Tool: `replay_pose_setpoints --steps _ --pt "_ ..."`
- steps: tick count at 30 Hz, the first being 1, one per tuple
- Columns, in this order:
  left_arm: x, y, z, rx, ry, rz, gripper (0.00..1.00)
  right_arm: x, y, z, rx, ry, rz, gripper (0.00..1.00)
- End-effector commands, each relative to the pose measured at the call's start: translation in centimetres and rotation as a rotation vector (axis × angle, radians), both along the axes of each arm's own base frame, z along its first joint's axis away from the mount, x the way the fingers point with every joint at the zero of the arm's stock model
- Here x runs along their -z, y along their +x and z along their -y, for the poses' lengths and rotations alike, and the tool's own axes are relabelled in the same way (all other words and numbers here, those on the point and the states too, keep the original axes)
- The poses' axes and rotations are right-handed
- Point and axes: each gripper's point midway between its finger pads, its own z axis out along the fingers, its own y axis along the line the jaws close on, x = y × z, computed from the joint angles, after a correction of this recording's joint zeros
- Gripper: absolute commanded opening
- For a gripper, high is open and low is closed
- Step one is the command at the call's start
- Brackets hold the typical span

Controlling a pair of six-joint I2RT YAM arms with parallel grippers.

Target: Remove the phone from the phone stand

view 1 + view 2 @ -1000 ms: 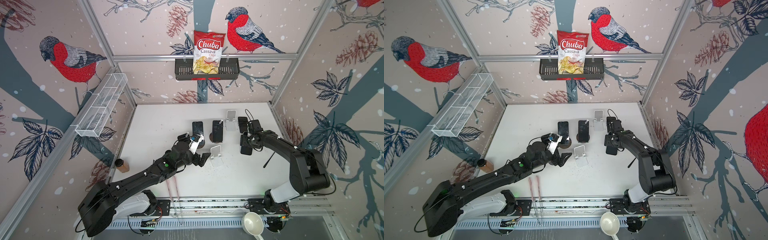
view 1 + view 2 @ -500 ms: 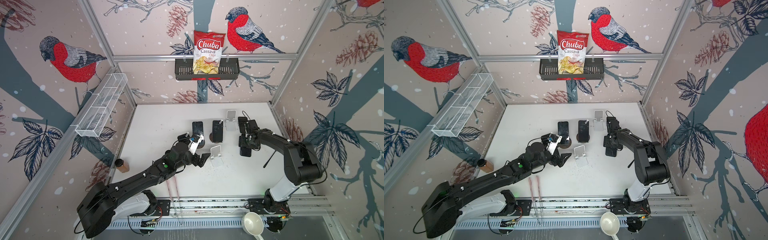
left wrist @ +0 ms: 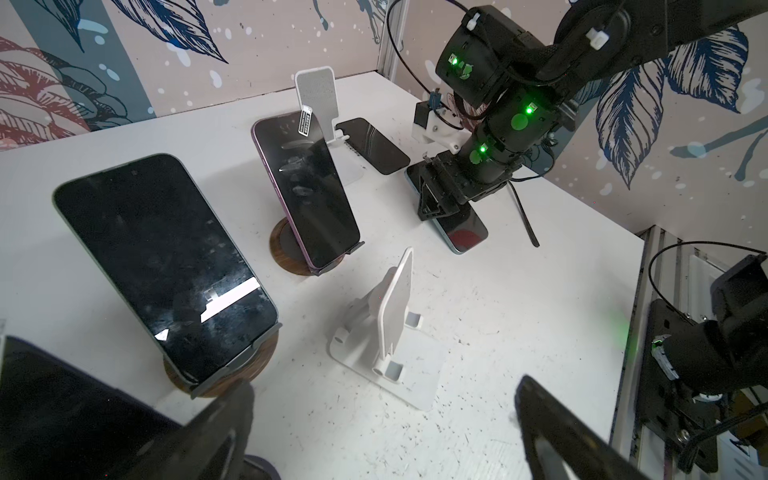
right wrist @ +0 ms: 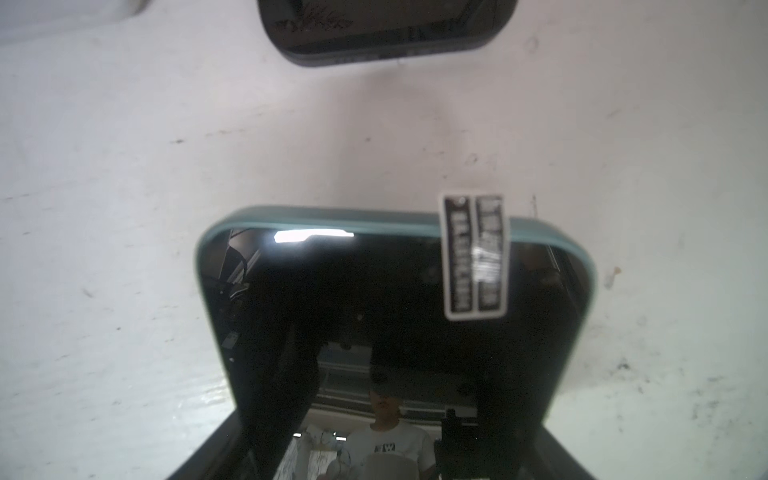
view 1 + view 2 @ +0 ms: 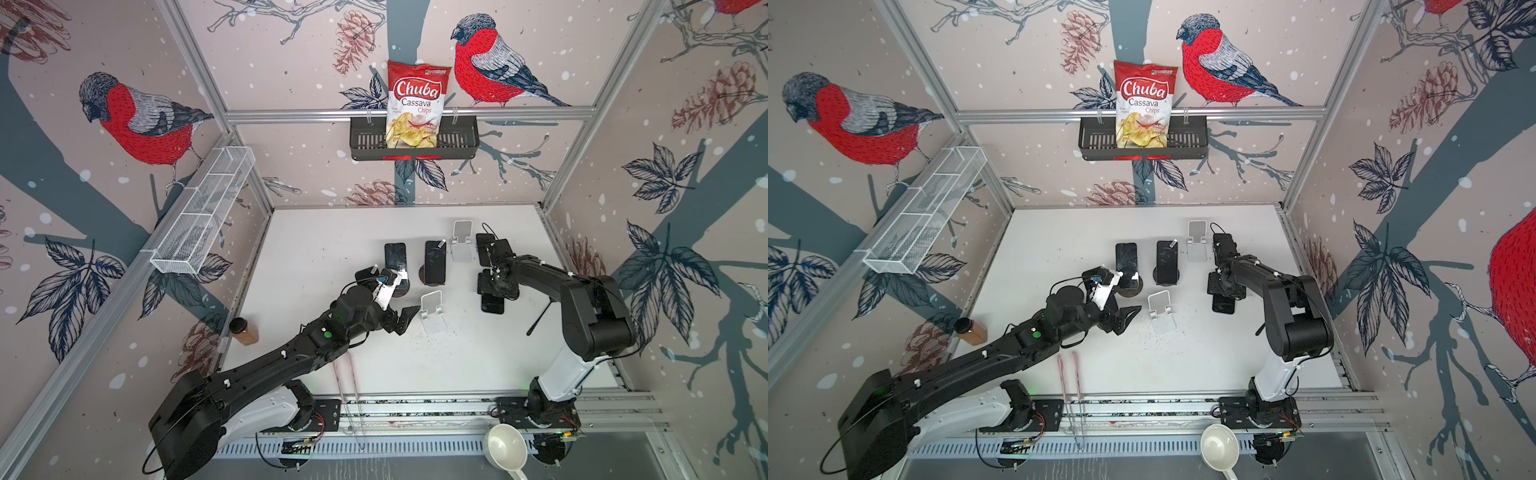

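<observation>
Phone [image 5: 493, 306], right of centre in a top view | your right gripper [image 5: 496, 291] clamps it, likely for set-down | left gripper [image 5: 406, 320] wide.

Robotics lab cell — aluminium frame [image 5: 291, 114], bird-print walls [image 5: 141, 120], rail-mounted arms [image 5: 270, 365] [image 5: 582, 299].

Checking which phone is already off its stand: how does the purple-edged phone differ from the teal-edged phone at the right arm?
The purple-edged phone leans tilted on a round wooden stand, while the teal-edged phone lies about flat at the white table. The purple-edged phone is untouched. The right hand grips the teal-edged phone by its sides. Both have dark, glossy screens facing up.
</observation>
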Motion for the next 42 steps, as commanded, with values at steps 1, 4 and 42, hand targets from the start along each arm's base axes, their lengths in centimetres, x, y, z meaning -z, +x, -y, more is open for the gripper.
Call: replay_pose_setpoints --steps 1,4,42 --pt "-1.0 0.2 0.1 -0.001 -0.022 0.037 0.97 0.1 -0.1 0.8 -0.003 -0.042 -0.013 0.65" --pt "-1.1 0.2 0.1 -0.004 -0.024 0.034 0.97 0.2 -0.2 0.8 -0.005 -0.041 -0.023 0.66" --pt "-1.4 -0.1 0.2 0.013 -0.034 0.044 0.97 2.1 -1.8 1.2 -0.012 -0.114 -0.116 0.82"
